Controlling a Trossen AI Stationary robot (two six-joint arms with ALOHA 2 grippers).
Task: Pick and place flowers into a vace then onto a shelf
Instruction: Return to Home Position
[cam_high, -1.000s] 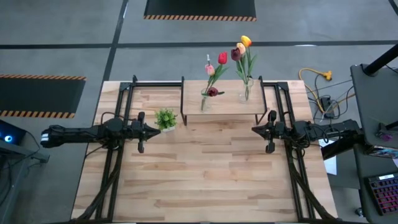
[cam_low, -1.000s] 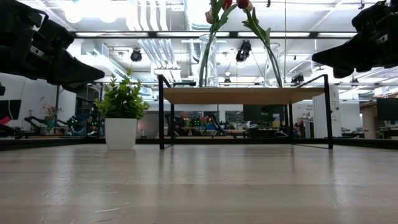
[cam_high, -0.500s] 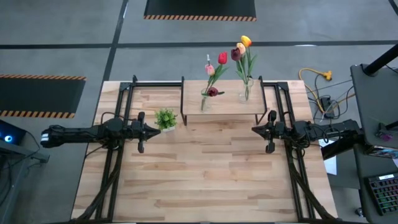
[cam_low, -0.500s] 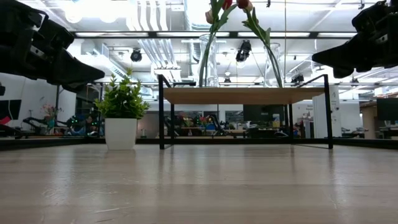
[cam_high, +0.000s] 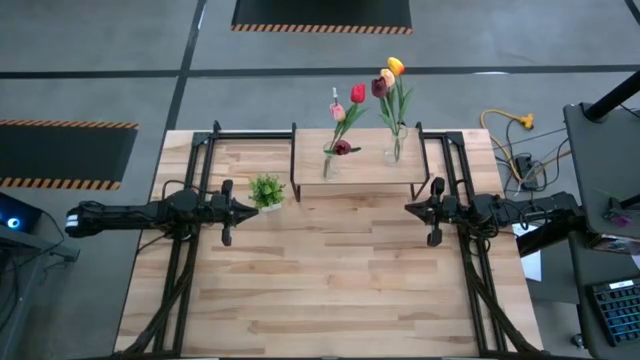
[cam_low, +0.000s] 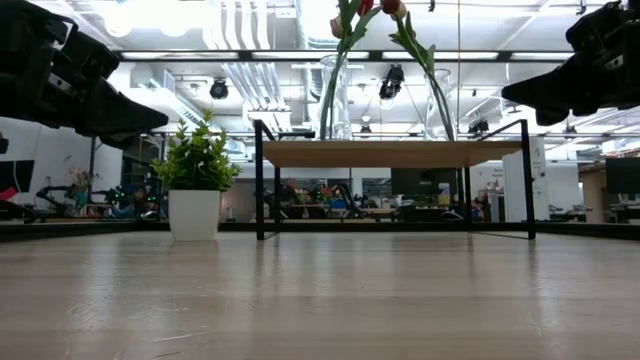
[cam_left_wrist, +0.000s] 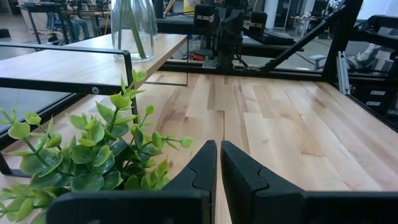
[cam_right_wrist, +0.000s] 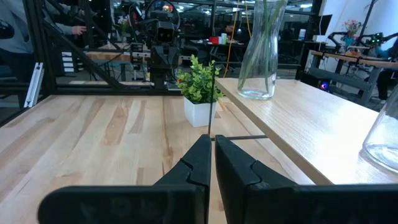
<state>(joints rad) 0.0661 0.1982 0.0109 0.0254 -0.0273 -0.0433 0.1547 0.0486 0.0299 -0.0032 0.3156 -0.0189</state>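
On the shelf (cam_high: 355, 172), a light-wood board on thin black legs at the far middle of the table (cam_high: 330, 290), two clear glass vases are stood upright and apart: the left vase (cam_high: 328, 163) and the right vase (cam_high: 395, 148). The flowers (cam_high: 358, 95) are held in them on thin green stems. Three heads (pink, red, maroon) are counted in the left vase; yellow-orange and maroon heads are seen in the right. One bushy potted plant (cam_high: 266, 190) in a white square pot is placed beside the shelf's left end, just ahead of the left gripper (cam_left_wrist: 219, 146). The right gripper (cam_right_wrist: 211, 138) is held level near the shelf's right front corner. Both pairs of dark fingers are closed together on nothing.
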